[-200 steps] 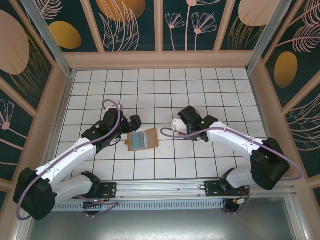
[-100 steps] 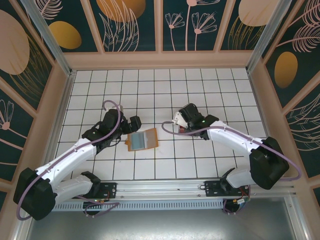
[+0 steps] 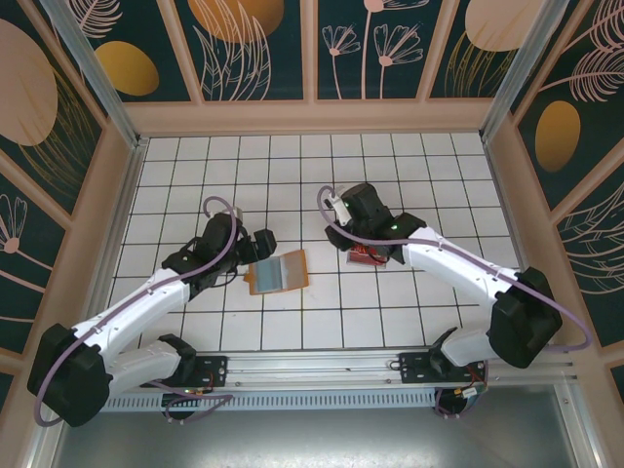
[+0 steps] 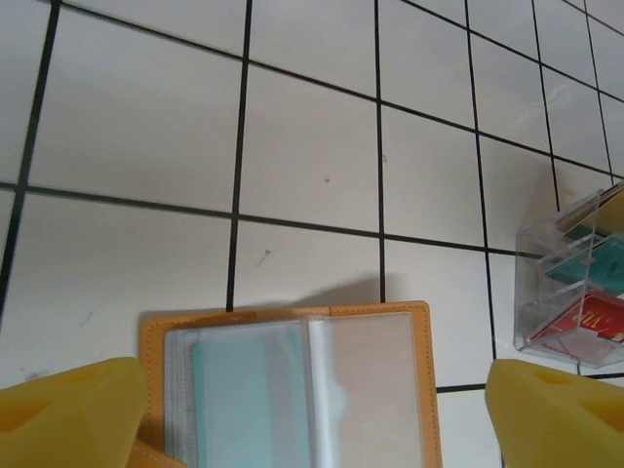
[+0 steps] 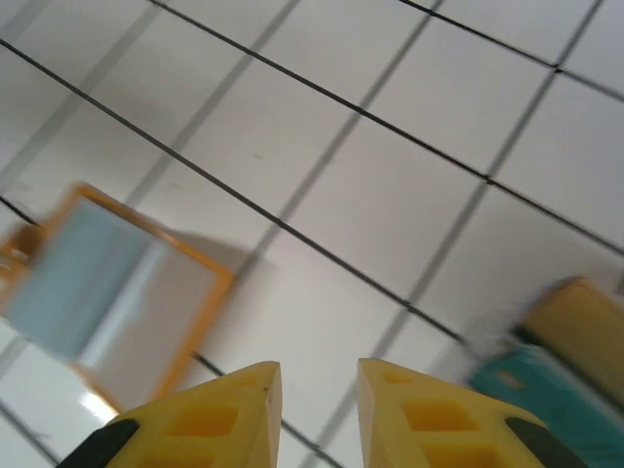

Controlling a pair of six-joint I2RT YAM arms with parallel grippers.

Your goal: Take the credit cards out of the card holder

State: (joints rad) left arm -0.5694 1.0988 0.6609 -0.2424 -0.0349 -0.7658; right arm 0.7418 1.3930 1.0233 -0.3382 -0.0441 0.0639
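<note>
From above, found the card holder [image 3: 277, 274] lying open on the tiled table [image 3: 292, 175], just beside the left gripper [image 3: 255, 255] and apart from the right gripper [image 3: 334, 210]. At the left wrist, saw fingers [image 4: 68, 409] spread wide to either side of the card holder, gripping nothing; noted a clear tray [image 4: 575, 283] to the right. At the right wrist, saw fingers [image 5: 224, 409] narrowly parted, empty, over bare tile between card holder and tray.

- there was 1 card holder [image 3: 278, 273]
- 1 clear tray [image 4: 546, 244]
- 3 cards [image 4: 590, 317] in that tray, as far as I could count
- 2 arms: left arm [image 3: 127, 317], right arm [image 3: 458, 273]
</note>
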